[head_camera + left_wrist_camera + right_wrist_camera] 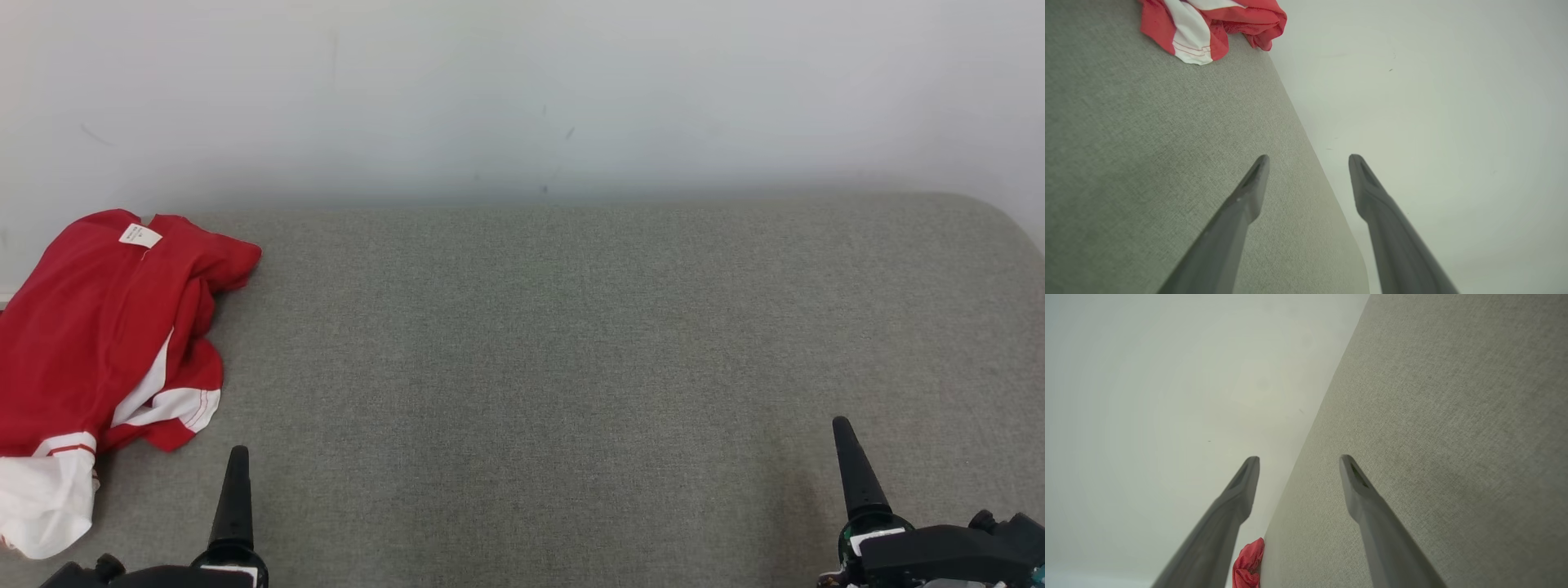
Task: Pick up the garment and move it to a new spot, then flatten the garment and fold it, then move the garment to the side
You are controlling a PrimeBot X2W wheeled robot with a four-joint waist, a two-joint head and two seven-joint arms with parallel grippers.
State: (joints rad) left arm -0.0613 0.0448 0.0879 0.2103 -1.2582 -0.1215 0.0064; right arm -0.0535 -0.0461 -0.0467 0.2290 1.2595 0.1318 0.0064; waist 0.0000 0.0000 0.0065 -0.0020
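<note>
The red-and-white garment (98, 327) lies crumpled at the far left of the grey upholstered surface (571, 343). Its far edge is close against the white wall (522, 98), and a small white label (140, 235) is turned up on top. A white cuff or hem with red stripes trails toward the near left corner. The cloth runs past the left border of the head view, so whether it overhangs the surface cannot be told.

The left gripper (1309, 157) sits at the near left, just beside the garment's near hem but apart from it, with its jaws spread wide and empty. The right gripper (1299, 457) is at the near right, well apart from the cloth, and its jaws are likewise wide with nothing between them.

The pickup looks not yet begun. The left arm seems the natural one to start, since the heap is on its side. It would do well to come down over a raised fold near the middle of the bundle rather than the loose cuff, so the cloth lifts as one mass. Lifting clear before travelling should keep it from dragging and bunching on the rough weave. The bare middle of the surface, between the two grippers, looks the best landing spot, as both arms could reach it there for flattening.
</note>
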